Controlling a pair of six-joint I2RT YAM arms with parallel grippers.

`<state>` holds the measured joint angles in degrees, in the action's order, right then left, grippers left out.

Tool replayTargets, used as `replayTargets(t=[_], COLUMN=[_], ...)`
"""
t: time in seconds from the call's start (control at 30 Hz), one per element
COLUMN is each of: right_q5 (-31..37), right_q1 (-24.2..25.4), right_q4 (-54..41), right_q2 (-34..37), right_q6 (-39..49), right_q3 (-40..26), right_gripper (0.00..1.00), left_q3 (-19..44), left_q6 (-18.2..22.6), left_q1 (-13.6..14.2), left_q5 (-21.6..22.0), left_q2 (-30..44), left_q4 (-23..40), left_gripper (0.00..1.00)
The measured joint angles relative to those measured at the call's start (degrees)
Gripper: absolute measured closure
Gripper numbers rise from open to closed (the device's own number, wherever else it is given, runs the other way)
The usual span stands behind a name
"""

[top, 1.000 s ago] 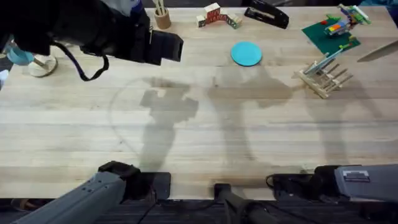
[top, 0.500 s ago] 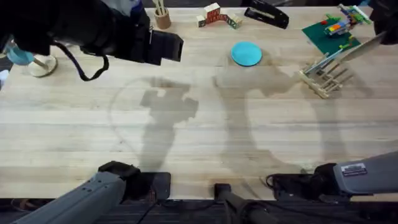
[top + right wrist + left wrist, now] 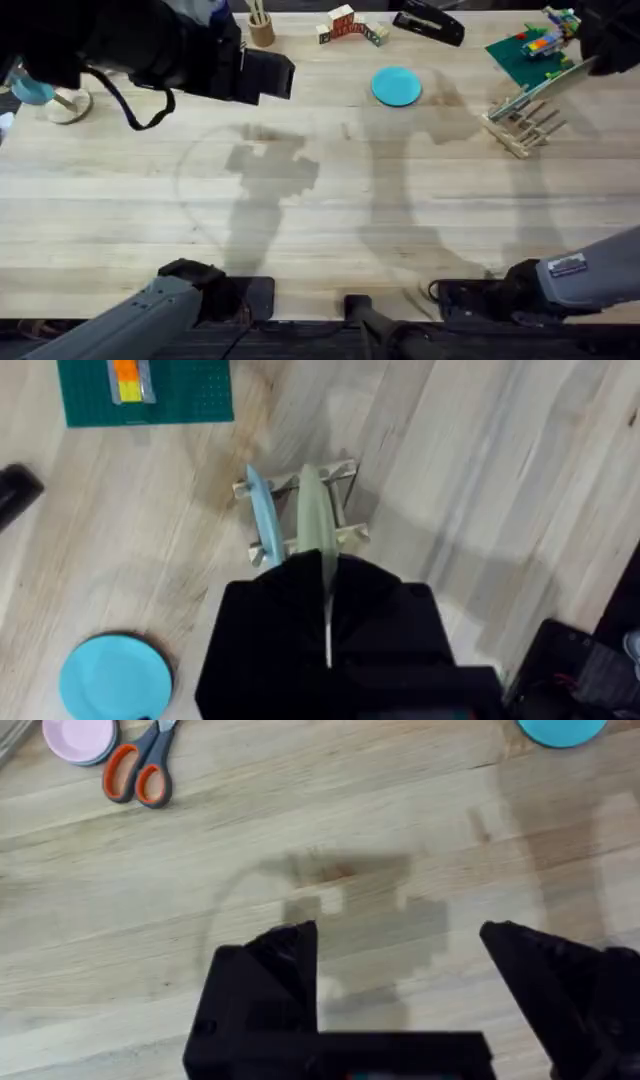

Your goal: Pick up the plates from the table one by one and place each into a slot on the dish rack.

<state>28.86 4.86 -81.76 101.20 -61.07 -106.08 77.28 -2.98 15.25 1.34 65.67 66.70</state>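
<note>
Overhead: fixed above my two bases, looks down and forward over the whole table (image 3: 330,220).
Left wrist: on my left arm, looks down at bare wood from near.
Right wrist: on my right arm, looks steeply down on the rack (image 3: 300,520) from close.
Shared: the blue plate (image 3: 396,86) on the table shows in all three; the rack (image 3: 520,125) and green baseplate (image 3: 528,55) in overhead and right wrist.
</note>
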Motion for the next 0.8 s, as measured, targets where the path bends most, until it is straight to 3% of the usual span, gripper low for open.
replayTargets(t=[0.8], right_q5=[-1.94], right_q1=[1.82], right_q4=[3.05], right_q2=[6.24], right_q6=[4.82], right_q3=[0.0], right_gripper=[0.972], left_q3=[0.0], left_q6=[0.0], left_q1=[0.0], left_q5=[0.0], left_q2=[0.01], left_q4=[-0.01], left_gripper=[0.007])
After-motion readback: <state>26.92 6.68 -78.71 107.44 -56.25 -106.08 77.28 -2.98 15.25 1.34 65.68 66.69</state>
